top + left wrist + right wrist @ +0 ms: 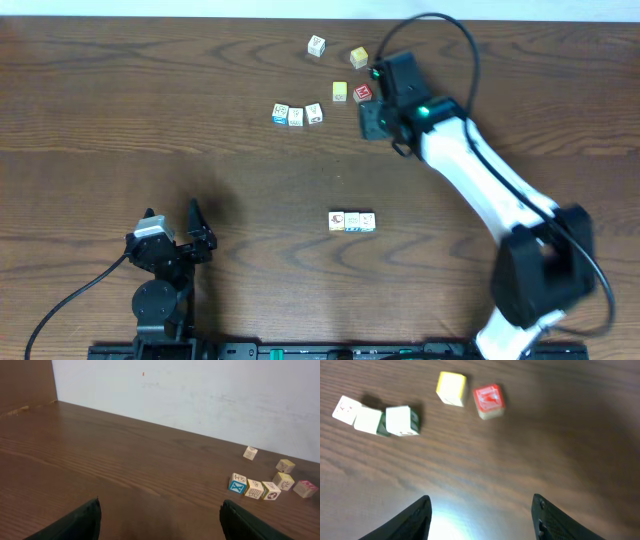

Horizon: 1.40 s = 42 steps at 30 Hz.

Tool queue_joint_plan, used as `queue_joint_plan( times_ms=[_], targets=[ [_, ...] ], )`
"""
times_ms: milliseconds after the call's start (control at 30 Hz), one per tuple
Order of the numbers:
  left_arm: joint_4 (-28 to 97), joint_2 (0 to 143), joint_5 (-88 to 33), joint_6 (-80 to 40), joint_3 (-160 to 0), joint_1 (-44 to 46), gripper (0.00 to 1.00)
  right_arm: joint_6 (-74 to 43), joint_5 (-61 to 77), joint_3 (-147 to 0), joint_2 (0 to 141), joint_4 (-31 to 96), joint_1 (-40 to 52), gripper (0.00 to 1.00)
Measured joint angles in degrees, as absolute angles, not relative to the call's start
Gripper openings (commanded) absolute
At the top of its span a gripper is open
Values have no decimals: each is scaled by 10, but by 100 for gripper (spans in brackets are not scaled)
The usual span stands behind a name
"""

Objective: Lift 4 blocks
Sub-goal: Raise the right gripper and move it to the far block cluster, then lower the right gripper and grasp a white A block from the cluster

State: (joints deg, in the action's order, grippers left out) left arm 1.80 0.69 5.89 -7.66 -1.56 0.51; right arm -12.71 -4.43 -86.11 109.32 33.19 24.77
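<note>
Near the near-left corner of the table (120,100), the left gripper (172,218) sits well above bare wood. Its jaws are spread wide with nothing between them. In its own wrist view, the two dark fingers (82,522) stand far apart at the bottom of the frame.

About midway along the table, toward the far edge, the far row of three blocks (296,115) lies in a line, cube against cube. Their cream faces carry blue and dark marks. The lone block (316,45) stands apart from them, closer to the far edge. Toward the near edge, just right of the middle, the near row of three blocks (352,221) lies in a tight line. It is well apart from both grippers.

Right of the far row sits a yellow cube (340,91), and just beside it, across a thin gap, a red-topped cube (362,93). A second yellow cube (358,57) lies beyond them toward the far edge.

The right gripper (373,118) hangs just beside the red-topped cube, on its near-right side. Its jaws are parted and hold nothing. Its wrist view shows only bare wood between the fingers (415,517), with the red-topped and yellow cubes ahead of the tips and not touching them. The white right arm (480,180) reaches in from the near-right corner.
</note>
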Motion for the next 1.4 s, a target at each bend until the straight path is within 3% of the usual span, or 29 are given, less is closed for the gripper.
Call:
queue_joint_plan(
  times_ms=[433, 1400],
  targets=[
    [18, 7, 59, -77, -15, 5, 77, -74, -3, -1042, 1261, 352, 263, 61],
    [18, 7, 59, -77, -16, 5, 76, -36, 2, -1053, 1323, 292, 306, 57]
  ],
)
